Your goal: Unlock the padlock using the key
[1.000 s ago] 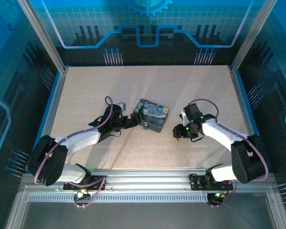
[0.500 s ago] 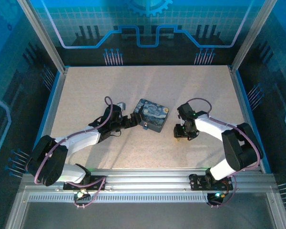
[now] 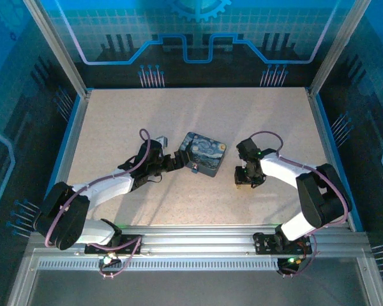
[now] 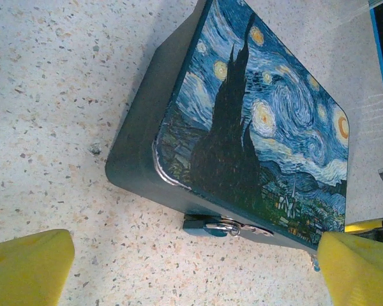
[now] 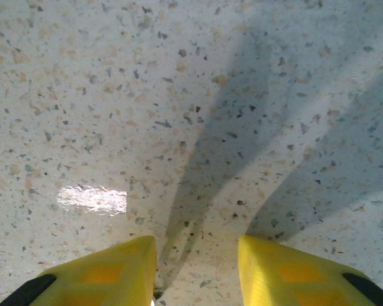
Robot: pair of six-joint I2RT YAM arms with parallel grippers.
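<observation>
Facing the left wrist camera, the padlock [image 4: 207,225] hangs on the box [image 4: 242,127].

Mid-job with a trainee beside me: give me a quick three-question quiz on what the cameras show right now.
1. True or false: the padlock lies loose on the table, apart from the box.
2. Which wrist camera looks at the box? A) left B) right
3. Fill in: the right gripper has its jaws ___, with bare table between them.
Key: 1 false, it sits against the box's side at the clasp; 2 A; 3 open.
</observation>
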